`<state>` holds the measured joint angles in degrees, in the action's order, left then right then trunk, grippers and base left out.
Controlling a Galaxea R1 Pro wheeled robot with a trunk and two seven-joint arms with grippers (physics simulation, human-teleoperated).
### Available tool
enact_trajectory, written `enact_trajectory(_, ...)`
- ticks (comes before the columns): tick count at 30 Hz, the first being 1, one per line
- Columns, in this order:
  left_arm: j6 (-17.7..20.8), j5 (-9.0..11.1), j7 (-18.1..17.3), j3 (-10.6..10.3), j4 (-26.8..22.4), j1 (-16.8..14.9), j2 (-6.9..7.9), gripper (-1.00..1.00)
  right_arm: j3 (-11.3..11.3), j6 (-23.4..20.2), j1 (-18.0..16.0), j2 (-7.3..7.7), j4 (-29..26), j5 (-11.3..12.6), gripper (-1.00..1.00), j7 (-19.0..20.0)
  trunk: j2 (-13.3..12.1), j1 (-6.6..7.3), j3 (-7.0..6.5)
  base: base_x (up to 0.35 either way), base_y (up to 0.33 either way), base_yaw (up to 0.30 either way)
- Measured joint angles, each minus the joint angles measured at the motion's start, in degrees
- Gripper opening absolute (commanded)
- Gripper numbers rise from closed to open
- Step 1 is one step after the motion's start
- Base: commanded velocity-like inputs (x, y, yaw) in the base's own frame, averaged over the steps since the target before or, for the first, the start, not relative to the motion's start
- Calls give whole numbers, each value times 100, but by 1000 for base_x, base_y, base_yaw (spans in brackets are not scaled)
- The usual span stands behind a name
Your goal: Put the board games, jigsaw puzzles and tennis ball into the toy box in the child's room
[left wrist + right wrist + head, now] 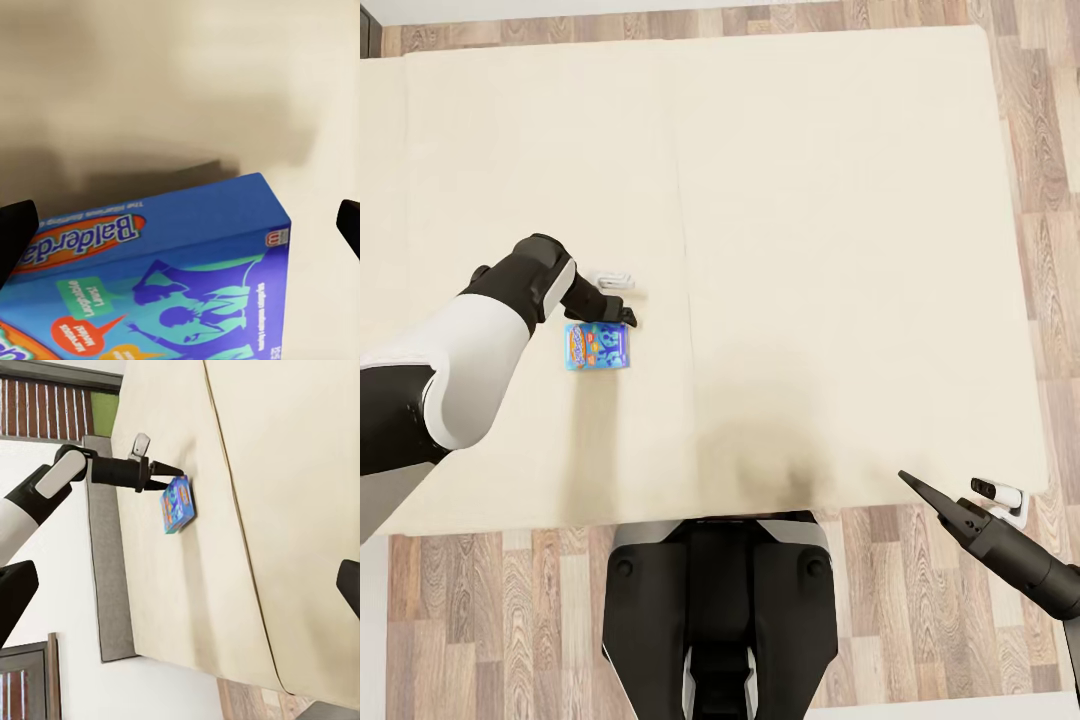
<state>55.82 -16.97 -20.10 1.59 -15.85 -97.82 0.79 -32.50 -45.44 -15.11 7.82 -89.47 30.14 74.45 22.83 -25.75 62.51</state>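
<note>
The small blue board game [599, 347] lies flat on the bed [810, 250], w/ its printed lid up, on the left half of the mattress as seen from the head cam, just left of the seam running down the cover. "Balderdash" lettering reads on the box [172, 285] in the left wrist view.

The left gripper [622, 301] hovers at the game's far edge, fingers spread wide, nothing held. Both fingers are dark. One tip sits right at the box's far right corner; can't tell if it touches. In the left wrist view both dark fingertips [15, 232] stand at the frame edges w/ the box running past the left one and out of frame. The right wrist cam shows the same arm reaching over the bed, gripper [161, 475] just beside the game [178, 504].

The right gripper [960, 497] hangs off the bed's near right corner, over the wood floor [510, 620], well apart from the game. Fingers wide apart, empty.

Robot trunk [720, 610] stands at the bed's near edge.
</note>
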Motion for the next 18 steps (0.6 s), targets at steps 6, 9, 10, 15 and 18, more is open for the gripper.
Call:
enact_trajectory(6, 51, -4, -113, 54, -9, 157, -11, 100, -17, -1, 0, -97, 9, -25, 100, -25, 4, 2, -1, 0, 0, 0)
enact_trajectory(9, 94, -28, -117, 62, -172, 242, -20, 100, -8, -1, 0, -42, 9, -27, 100, -25, 3, 2, -1, 0, 0, 0)
enact_trajectory(10, 103, -30, -124, 63, -224, 270, -19, 100, -8, -1, 0, -20, 9, -26, 100, -25, 3, 2, -1, 0, 0, 0)
enact_trajectory(15, 124, -31, -132, 65, -416, 377, -12, 100, -1, -1, 0, 5, 9, -26, 100, -25, 4, 3, -1, 0, 0, 0)
enact_trajectory(18, 125, -24, -135, 65, -425, 381, -9, 100, -2, -1, 0, 7, 9, -26, 100, -25, 4, 3, -1, 0, 0, 0)
